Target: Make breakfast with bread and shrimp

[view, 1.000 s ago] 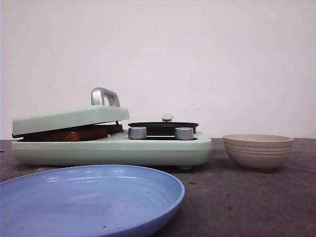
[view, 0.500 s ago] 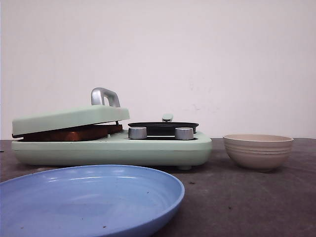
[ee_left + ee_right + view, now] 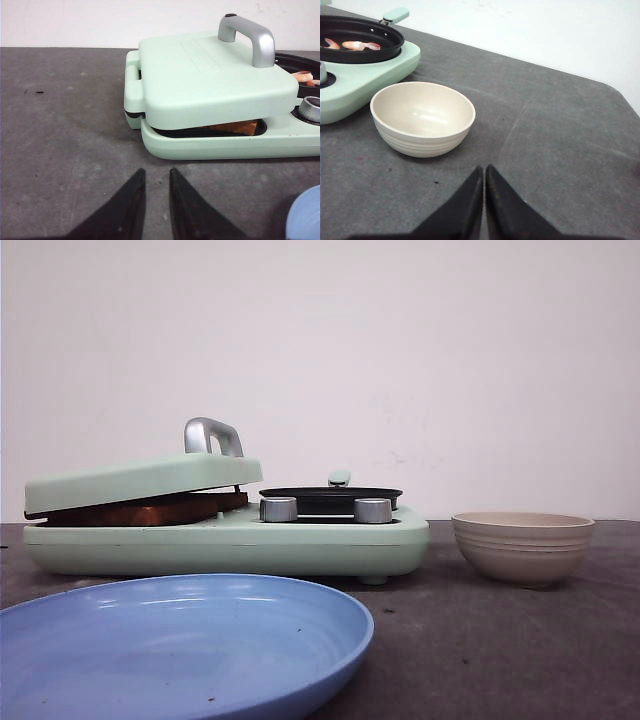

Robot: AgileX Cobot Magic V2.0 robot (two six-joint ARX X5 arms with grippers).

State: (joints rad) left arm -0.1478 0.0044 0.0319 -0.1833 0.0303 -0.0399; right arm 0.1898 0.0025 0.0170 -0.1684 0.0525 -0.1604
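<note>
Cooking stage is on, nothing plated yet. The bread (image 3: pixel 235 127) sits inside the mint-green sandwich press (image 3: pixel 210 80), lid down on it but propped slightly ajar; only a browned crust edge shows through the gap, orange-brown and toasted-looking in both front and left wrist views. I can't tell how many slices are in there, the lid hides the rest. The shrimp (image 3: pixel 360 45) lie in the black frying pan (image 3: pixel 357 37) on the same appliance, just beside the press: a few small curled pieces, pink-orange with pale parts, so probably cooked or nearly so.

Still to do, as I judge it: lift the lid by its silver handle (image 3: pixel 250 37), move bread and shrimp out onto the blue plate (image 3: pixel 180 645), which sits bare in front of the appliance. The beige bowl (image 3: pixel 422 117) beside the pan is empty.

My left gripper (image 3: pixel 152 180) hovers low over the grey surface (image 3: pixel 65 125) in front of the press, fingers a narrow gap apart, holding nothing. My right gripper (image 3: pixel 484 175) rests near the bowl, tips pressed together, also empty. Neither touches any task item.
</note>
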